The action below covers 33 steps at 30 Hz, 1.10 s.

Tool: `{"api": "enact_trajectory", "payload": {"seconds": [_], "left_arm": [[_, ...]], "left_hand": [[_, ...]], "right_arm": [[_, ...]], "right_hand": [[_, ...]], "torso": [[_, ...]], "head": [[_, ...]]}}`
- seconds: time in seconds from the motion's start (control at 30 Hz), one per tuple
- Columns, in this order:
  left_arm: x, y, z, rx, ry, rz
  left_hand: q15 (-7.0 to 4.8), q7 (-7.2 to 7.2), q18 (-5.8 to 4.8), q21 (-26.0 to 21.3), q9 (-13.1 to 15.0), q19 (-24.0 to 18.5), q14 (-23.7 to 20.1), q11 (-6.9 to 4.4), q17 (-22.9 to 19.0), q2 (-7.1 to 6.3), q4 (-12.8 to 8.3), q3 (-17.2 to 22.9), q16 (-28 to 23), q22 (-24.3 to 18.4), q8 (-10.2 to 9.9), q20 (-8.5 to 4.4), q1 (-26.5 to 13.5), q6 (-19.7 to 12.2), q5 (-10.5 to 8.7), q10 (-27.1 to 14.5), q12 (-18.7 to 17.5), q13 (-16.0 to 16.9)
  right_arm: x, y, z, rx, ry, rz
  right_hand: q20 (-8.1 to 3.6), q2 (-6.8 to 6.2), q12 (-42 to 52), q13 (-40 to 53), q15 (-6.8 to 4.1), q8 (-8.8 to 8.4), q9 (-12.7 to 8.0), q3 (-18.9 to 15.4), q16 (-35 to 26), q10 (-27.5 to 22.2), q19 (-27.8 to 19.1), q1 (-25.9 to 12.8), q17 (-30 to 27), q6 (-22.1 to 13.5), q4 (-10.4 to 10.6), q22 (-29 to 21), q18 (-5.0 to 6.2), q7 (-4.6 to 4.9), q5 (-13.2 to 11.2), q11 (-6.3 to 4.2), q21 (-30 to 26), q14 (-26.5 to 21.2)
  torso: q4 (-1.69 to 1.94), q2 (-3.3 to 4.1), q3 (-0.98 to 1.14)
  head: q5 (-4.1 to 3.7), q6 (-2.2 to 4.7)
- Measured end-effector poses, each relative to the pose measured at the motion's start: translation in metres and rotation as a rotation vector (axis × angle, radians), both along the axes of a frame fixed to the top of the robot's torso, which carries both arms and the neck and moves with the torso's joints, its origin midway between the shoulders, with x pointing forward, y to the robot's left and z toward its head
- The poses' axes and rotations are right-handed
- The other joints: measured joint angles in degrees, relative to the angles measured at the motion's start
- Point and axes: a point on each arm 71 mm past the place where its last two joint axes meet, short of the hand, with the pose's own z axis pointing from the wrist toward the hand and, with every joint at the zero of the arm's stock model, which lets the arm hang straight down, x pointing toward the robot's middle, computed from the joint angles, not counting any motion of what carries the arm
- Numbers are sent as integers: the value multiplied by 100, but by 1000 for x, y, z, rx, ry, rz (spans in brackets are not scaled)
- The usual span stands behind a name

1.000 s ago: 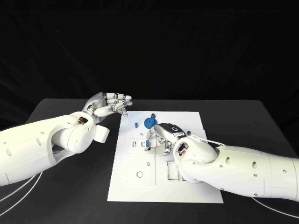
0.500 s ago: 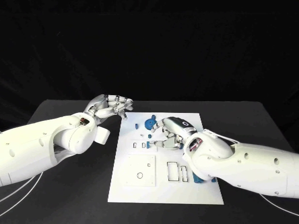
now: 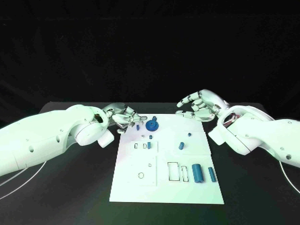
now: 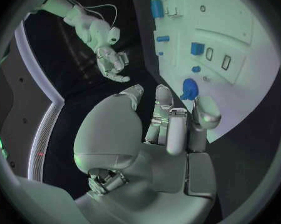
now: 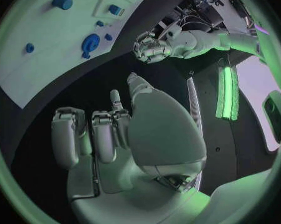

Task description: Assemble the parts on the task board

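The white task board point(image 3: 167, 187) lies in the middle of the table. A blue gear point(image 3: 151, 124) stands near its far edge, with a small blue peg point(image 3: 134, 125) beside it. Two small blue pieces point(image 3: 181, 145) sit mid-board, and blue cylinders point(image 3: 198, 172) lie near the right edge. My left hand point(image 3: 123, 117) hovers at the board's far left corner, fingers curled in, nothing in it. My right hand point(image 3: 200, 105) is raised past the far right corner, fingers apart and empty. In the left wrist view my fingers point(image 4: 171, 124) curl close to the gear point(image 4: 189, 88).
Black table surface point(image 3: 69, 187) surrounds the board on all sides. Rectangular slots and a round hole mark the board's near half point(image 3: 153, 169). The right wrist view shows the board point(image 5: 47, 59), the gear point(image 5: 89, 43) and my left hand point(image 5: 151, 47) across from it.
My right hand has lifted off the middle of the board and drawn back to the far right corner, uncovering blue pieces there. My left hand has edged toward the board's far left corner.
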Motion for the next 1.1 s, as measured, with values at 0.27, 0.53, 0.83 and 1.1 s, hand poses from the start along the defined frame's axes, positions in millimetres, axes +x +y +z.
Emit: {"api": "enact_trajectory", "payload": {"seconds": [0.27, 0.53, 0.83, 1.1], "left_arm": [[9, -25, 1, 283, 63, -105], [16, -44, -2, 458, 110, -166], [21, -58, -12, 589, 137, -201], [24, -65, -18, 651, 154, -218]], "left_hand": [[-43, -30, 1, 107, 352, 186, -2, -56, 1, 65, 2, -180, 57, 278, 242, -50, -318, -30, 0, 106, 379, 411], [-42, -51, -89, 130, 547, 206, -3, -38, 1, 114, 14, -333, 57, 317, 277, -70, -500, -174, 0, 36, 379, 335], [-42, -34, -89, 152, 639, 226, -3, -18, 0, 191, 6, -417, 57, 361, 276, -49, -623, -230, -35, 16, 379, 340], [-42, -29, -89, 152, 652, 226, -3, -18, 0, 221, 6, -417, 57, 378, 276, -49, -653, -236, -35, 17, 379, 352]], "right_arm": [[9, -19, 2, 66, 48, -57], [13, -25, 2, 79, 62, -76], [16, -26, 1, 78, 64, -81], [18, -22, 1, 77, 59, -81]], "right_hand": [[0, 0, -21, 5, 0, 0, 0, 0, -3, 0, 0, 0, 0, 0, 0, 0, 0, 0, 0, 0, -24, 0], [0, -31, -56, 4, 0, 0, 0, 0, -24, -20, 0, -31, -1, -44, 0, -1, 0, 3, 0, 20, -48, 0], [0, -28, -77, 4, 0, 0, 0, -17, -24, -47, 0, -33, -1, -44, 17, -1, 0, 4, 0, 34, -100, 0], [61, 2, -443, 3, 1, 34, 1, -17, -277, -398, -67, -109, 0, -143, 17, -2, 182, 18, 0, 27, -758, -1]], "torso": [[-5, -48, 38], [2, -59, 62], [5, -57, 59], [-2, -49, 49]], "head": [[33, -68], [70, -114], [91, -155], [99, -159]]}}
